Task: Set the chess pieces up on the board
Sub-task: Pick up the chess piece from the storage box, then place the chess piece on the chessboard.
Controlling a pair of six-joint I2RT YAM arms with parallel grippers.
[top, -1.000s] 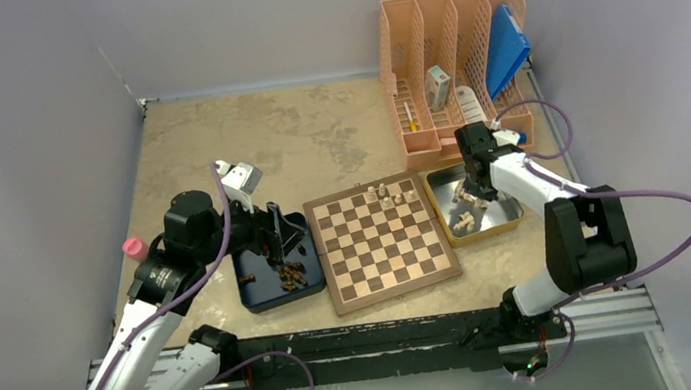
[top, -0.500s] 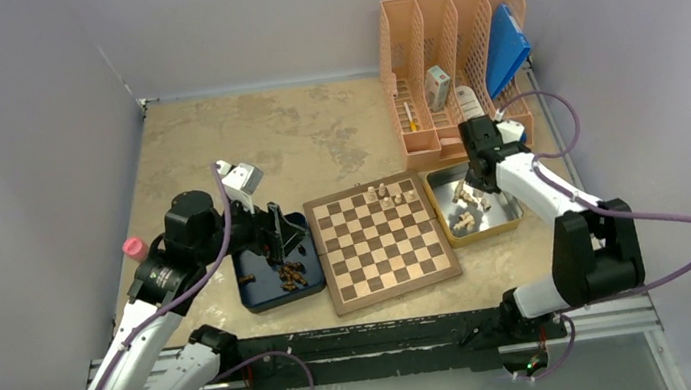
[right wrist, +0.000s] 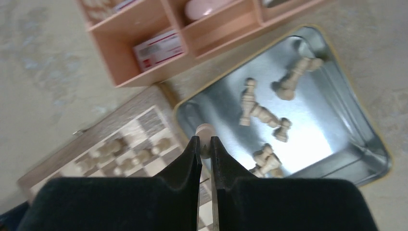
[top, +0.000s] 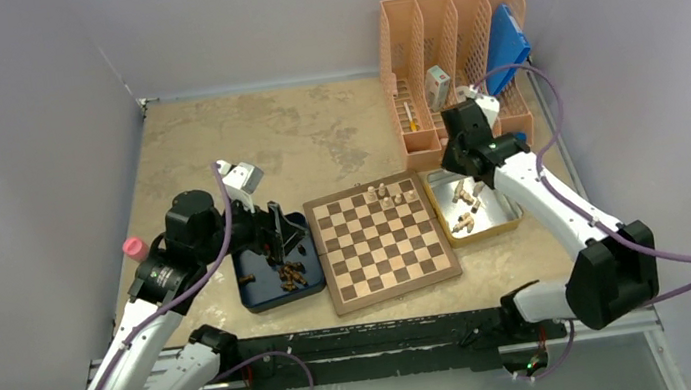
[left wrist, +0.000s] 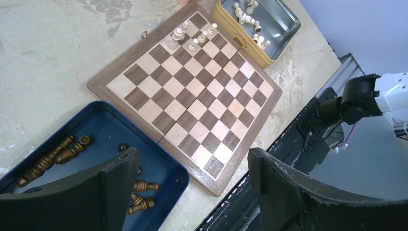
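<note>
We see the right claw (right wrist: 205, 143) clenched on one pale piece (right wrist: 204, 130), hanging over the corner of the yellow tray (top: 490, 232) nearest the board (top: 384, 250), with the peach organizer (top: 450, 60) close behind the tray's far edge. The board lies between the two trays, just beside each, with a few pale men (top: 390, 192) grouped on its far rows. The left claw (top: 278, 236) hangs spread wide, grasping nothing, above the blue tray (top: 264, 298) and its dark pieces (top: 290, 276), with a broad stretch of table (top: 243, 138) beyond.

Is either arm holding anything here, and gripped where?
The right gripper, jaws nearly shut, pinches a pale chess piece just below its round head. The left gripper, jaws open, holds nothing.
</note>
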